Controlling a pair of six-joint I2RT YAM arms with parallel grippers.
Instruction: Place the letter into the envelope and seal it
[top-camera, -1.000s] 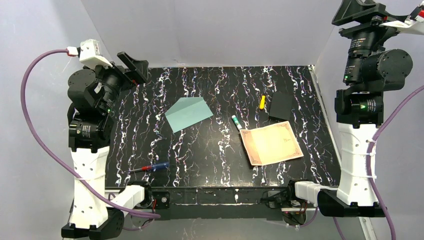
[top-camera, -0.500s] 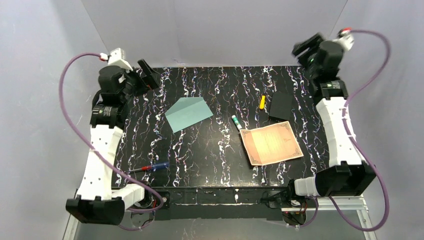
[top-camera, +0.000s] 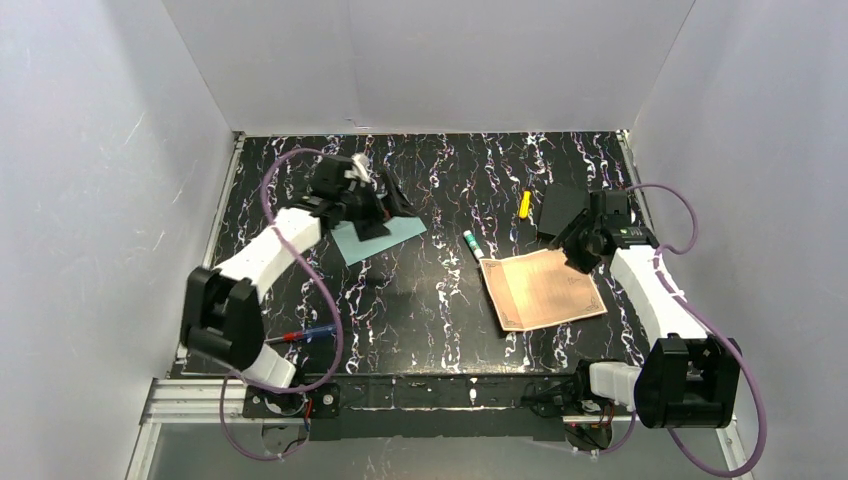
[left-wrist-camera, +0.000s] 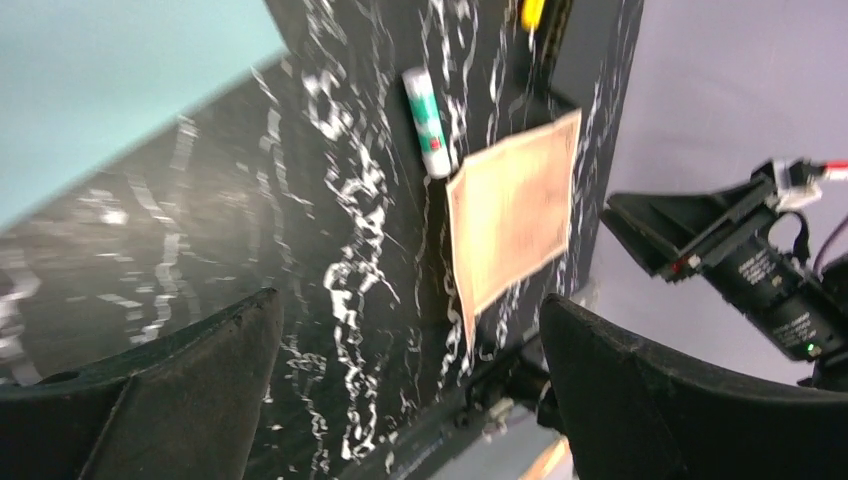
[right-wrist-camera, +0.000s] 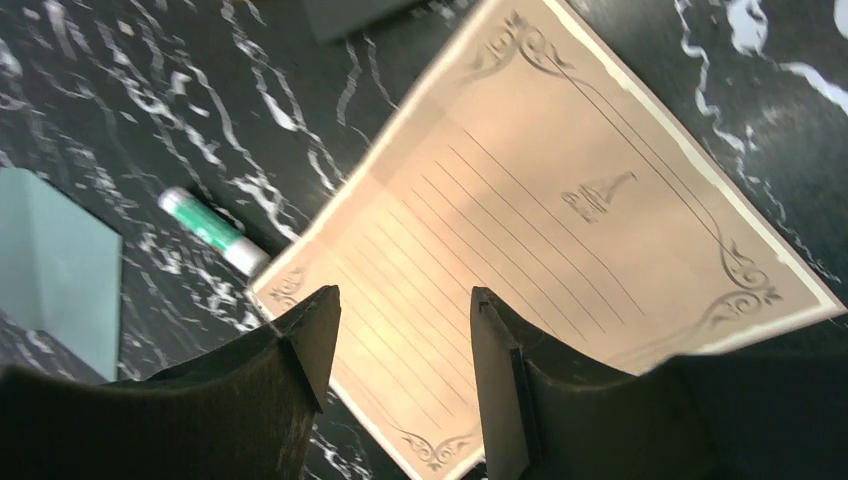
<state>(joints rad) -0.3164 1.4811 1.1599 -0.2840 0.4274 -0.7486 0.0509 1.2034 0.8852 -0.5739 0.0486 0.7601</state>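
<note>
I have the black, white-veined table in the overhead view. The letter lies flat on it, right of centre, face up and turned a little askew, with nothing on top of it.

The envelope lies flat well to the left of the letter and slightly farther back. Its flap is open, and its left part is hidden under my left arm.

The left gripper hangs over the envelope, far from the letter. Its jaws are spread wide and hold nothing.

The right gripper is over the letter's far right corner. Its jaws are about half open with nothing between them. The tips do not touch the paper.

A black square block sits just behind the letter's far right corner.

A screwdriver with a red and blue handle lies well to the left of the letter, closer to the near edge.

A green-and-white glue stick lies just beside the letter's far left corner.

A small yellow stick-shaped item lies behind the letter.
</note>
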